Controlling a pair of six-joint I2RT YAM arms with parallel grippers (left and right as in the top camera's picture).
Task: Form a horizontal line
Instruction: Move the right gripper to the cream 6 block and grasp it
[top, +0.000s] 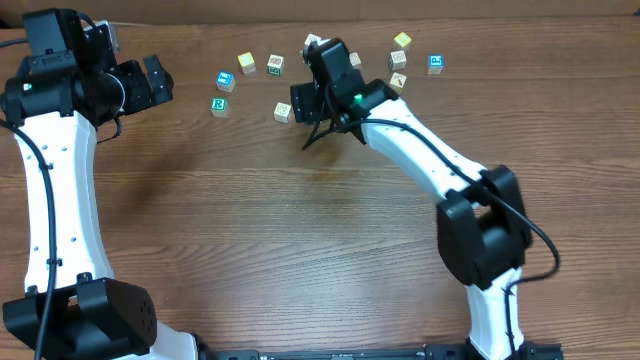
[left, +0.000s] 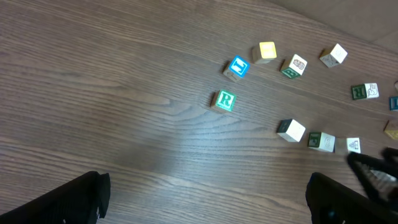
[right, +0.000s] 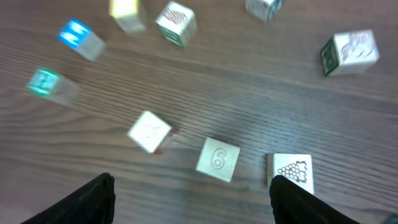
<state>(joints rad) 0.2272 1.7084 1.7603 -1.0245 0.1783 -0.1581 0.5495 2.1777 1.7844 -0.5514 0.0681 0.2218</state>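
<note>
Target here: green R cube (top: 219, 104), sitting 4 o'clock off the spread-wide left gripper (top: 163, 82), farther from the right gripper (right: 191, 182), also spread empty.

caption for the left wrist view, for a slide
Open left gripper above scattered wooden cubes, the green R cube and blue picture cube apart, no line formed yet.

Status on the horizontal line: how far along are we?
Done: nothing yet. The green R cube, blue cube and plain cream cube sit apart, none touching. In hand: nothing. The left gripper and right gripper are both open and empty, the right one near the cream cube. Left: bring all three together into a touching row.
</note>
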